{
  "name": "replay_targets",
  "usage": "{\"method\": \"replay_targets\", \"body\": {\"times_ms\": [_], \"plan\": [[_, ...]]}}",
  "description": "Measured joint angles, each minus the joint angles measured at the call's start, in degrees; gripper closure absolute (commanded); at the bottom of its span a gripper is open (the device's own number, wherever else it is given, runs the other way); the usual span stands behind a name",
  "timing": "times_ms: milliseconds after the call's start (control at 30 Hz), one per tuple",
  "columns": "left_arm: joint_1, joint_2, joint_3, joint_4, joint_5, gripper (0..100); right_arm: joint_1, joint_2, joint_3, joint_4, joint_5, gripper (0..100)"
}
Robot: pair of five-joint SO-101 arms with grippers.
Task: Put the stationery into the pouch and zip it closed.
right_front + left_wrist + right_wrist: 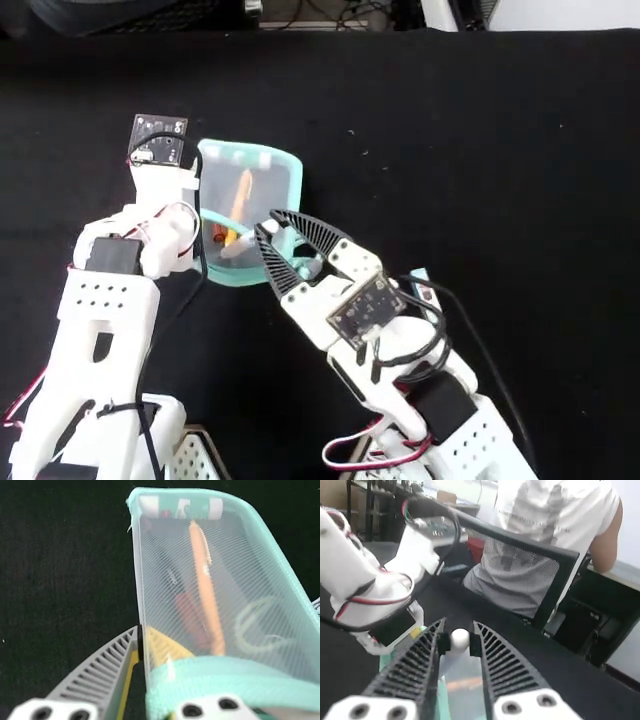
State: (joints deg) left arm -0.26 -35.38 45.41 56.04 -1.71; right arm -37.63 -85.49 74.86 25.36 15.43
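My left end effector (141,642) is clamped on the rim of the limp mesh pouch (262,190), which it holds up off the surface (480,150). My right end effector (457,632) pinches a light, smooth white pen (451,657) at the pouch mouth. A firm grip is advisable.

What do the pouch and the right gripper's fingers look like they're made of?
Pouch: translucent, finely ribbed plastic or mesh, as the orange pen shows through it; the mint edging looks like woven fabric. Fingers of the right gripper: matte black hard plastic, likely printed, with ribbed slots.
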Motion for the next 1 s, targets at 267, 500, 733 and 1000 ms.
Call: {"method": "replay_targets", "body": {"times_ms": [267, 500, 733, 1000], "plan": [[-0.2, 0.3, 0.1, 0.0, 0.0, 97, 0.0, -0.3, -1.2, 4.8, 3.2, 98.6], [-0.3, 0.3, 0.1, 0.0, 0.0, 97, 0.1, -0.2, -9.7, 18.0, 4.8, 98.6], [-0.3, 0.3, 0.1, 0.0, 0.0, 97, -3.3, 0.1, -15.0, 22.1, 5.1, 98.6], [-0.3, 0.3, 0.1, 0.0, 0.0, 97, -4.3, 0.4, -17.8, 23.2, 5.1, 98.6]]}}
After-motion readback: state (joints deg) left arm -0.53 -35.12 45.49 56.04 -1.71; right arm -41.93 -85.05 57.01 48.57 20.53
